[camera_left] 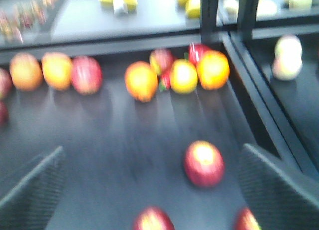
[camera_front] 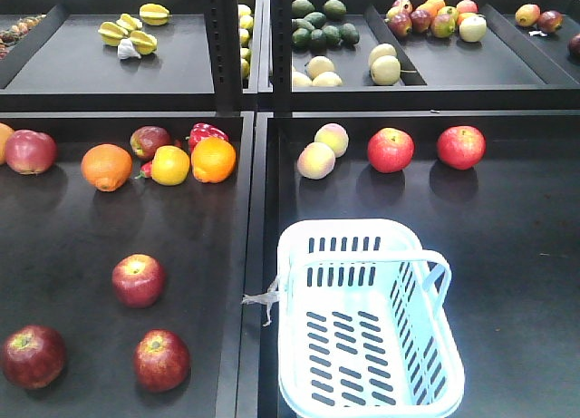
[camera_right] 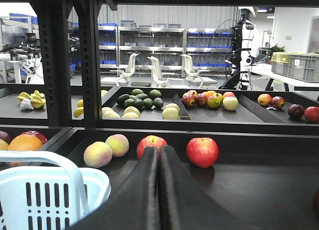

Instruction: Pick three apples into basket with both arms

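Observation:
Three dark red apples lie on the left tray: one [camera_front: 138, 280] nearer the middle, two [camera_front: 33, 355] [camera_front: 162, 360] at the front. The pale blue-white basket [camera_front: 288, 327] stands empty on the right tray. Neither arm shows in the front view. The left wrist view is blurred; my left gripper [camera_left: 154, 187] hangs open above the left tray, with one apple [camera_left: 204, 163] just inside its right finger [camera_left: 276, 187] and two more [camera_left: 153, 220] [camera_left: 246, 221] at the bottom edge. My right gripper [camera_right: 159, 151] is shut with nothing in it, to the right of the basket [camera_right: 45, 202].
Oranges [camera_front: 106, 167] [camera_front: 213, 159] and mixed fruit line the back of the left tray. Two peaches [camera_front: 316, 160] and two bright red apples [camera_front: 391, 150] [camera_front: 460, 147] sit behind the basket. A black upright post [camera_front: 222, 46] and the tray rims divide the shelves.

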